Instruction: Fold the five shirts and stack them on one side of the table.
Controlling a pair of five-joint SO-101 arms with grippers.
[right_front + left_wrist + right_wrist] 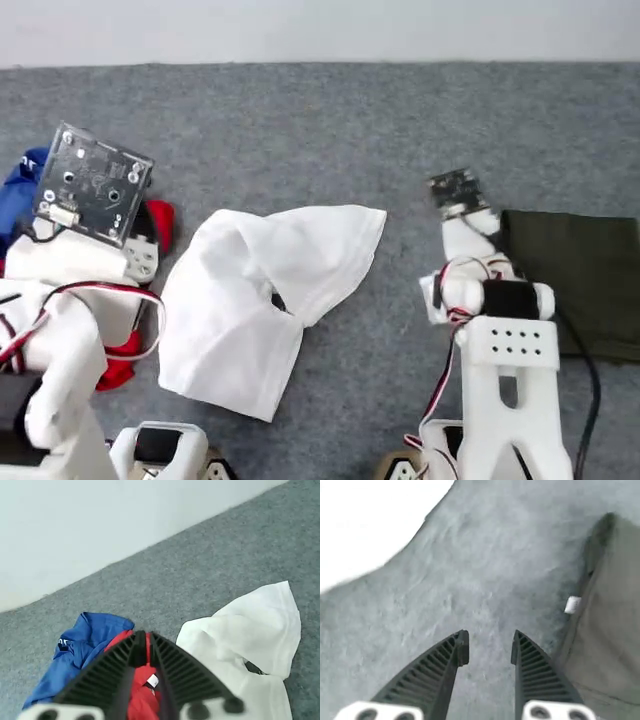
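A crumpled white shirt (250, 300) lies in the middle of the grey table; it also appears in the left wrist view (250, 630). At the left, a red shirt (155, 222) and a blue shirt (20, 178) lie bunched together under my left arm. My left gripper (144, 639) hangs shut high above the red shirt (140, 700), with the blue shirt (75, 655) beside it. A folded dark green shirt (580, 280) lies flat at the right. My right gripper (490, 647) is open over bare table, close beside the green shirt (615, 630).
The grey felt table top (330, 130) runs back to a pale wall (320, 30). Both arm bases stand at the front edge. A small white tag (572, 604) sticks out at the green shirt's edge.
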